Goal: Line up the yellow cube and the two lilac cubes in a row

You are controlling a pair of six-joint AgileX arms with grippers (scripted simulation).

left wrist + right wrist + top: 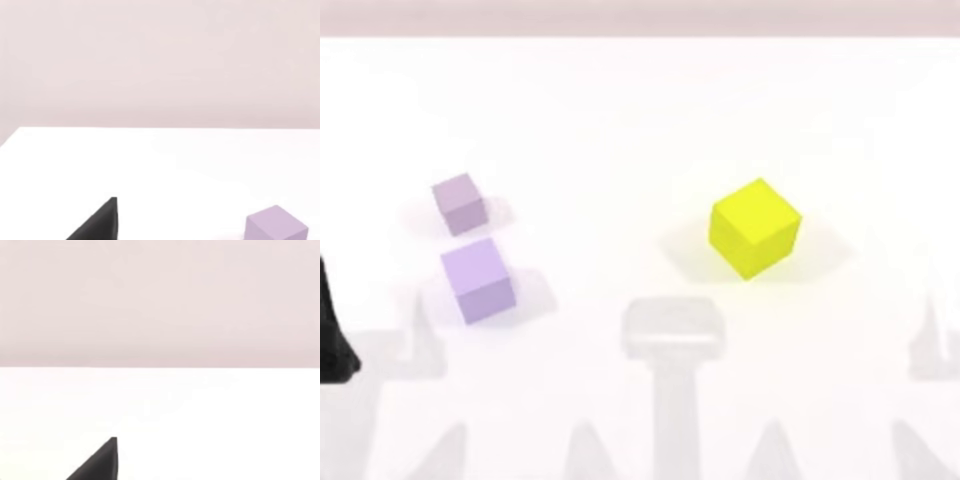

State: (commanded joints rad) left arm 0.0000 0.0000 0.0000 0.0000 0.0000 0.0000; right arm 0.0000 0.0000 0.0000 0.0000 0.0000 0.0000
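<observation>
Cubes are found scattered on the bench [620, 120]: the yellow cube [754, 227] right of centre, the small mauve cube [458, 203] and the lavender cube [476, 279] close together near the left edge, not touching. A nudge of one lilac cube could be caused when its neighbour is grasped. The left pincer [332, 330] is seen at the left edge, beside the lavender cube; its grip cannot be told. The right pincer's finger [97, 462] barely shows; nothing lies near it.
</observation>
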